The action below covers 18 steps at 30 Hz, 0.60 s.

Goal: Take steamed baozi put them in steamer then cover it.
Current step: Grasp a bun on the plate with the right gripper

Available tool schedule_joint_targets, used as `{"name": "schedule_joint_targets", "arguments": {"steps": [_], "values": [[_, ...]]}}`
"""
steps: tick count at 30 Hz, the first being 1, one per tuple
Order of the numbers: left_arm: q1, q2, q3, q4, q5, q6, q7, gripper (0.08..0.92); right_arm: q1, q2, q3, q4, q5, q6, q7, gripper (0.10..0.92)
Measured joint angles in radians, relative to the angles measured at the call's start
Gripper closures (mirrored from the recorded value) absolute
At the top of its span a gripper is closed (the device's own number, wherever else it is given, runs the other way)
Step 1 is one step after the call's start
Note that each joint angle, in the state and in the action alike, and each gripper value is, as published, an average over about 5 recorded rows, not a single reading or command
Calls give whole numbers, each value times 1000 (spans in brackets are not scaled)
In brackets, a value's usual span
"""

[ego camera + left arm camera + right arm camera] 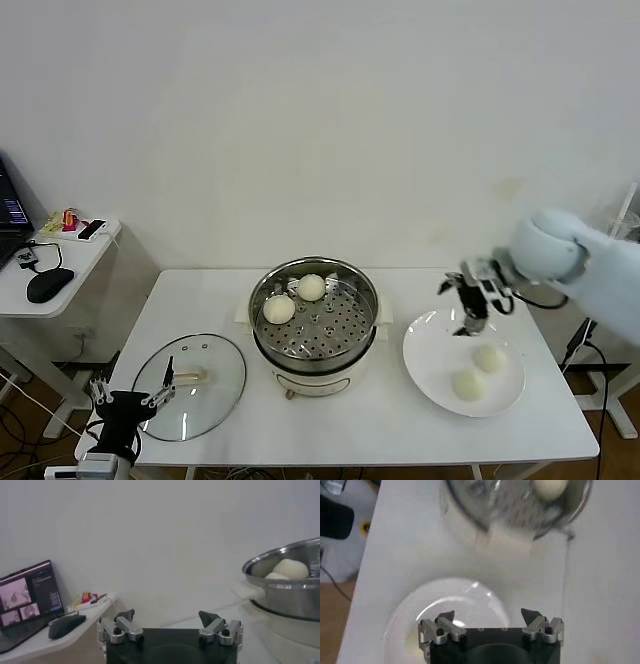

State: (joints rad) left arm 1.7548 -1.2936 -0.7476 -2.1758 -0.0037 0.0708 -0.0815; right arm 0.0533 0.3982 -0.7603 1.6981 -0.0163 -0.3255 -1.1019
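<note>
The steamer (330, 326) stands mid-table with two steamed baozi on its perforated tray, one at the back (311, 287) and one to the left (279, 309). Two more baozi (489, 357) (469, 384) lie on a white plate (430, 350) to its right. My right gripper (468, 318) hangs open and empty over the plate's far edge; its wrist view shows the open gripper (491, 615) above the plate (450, 605). The glass cover (205, 395) lies flat left of the steamer. My left gripper (128, 392) waits open near the table's front left corner, beside the cover.
A side desk (60, 262) at the far left holds a laptop (27, 595), a black mouse (66, 625) and small items. The left wrist view shows the steamer's rim (290, 582) with a baozi (290, 568) inside. A wall rises behind the table.
</note>
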Motion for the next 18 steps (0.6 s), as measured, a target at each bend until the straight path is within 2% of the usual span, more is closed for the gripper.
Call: {"name": "schedule_joint_targets", "arguments": {"steps": [9, 18], "values": [[11, -10, 5, -1, 14, 0, 0, 177, -348, -42, 250, -13, -119, 26, 15, 203], [18, -9, -2, 1, 19, -1, 0, 177, -494, -3, 344, -67, -173, 33, 48, 203]]}}
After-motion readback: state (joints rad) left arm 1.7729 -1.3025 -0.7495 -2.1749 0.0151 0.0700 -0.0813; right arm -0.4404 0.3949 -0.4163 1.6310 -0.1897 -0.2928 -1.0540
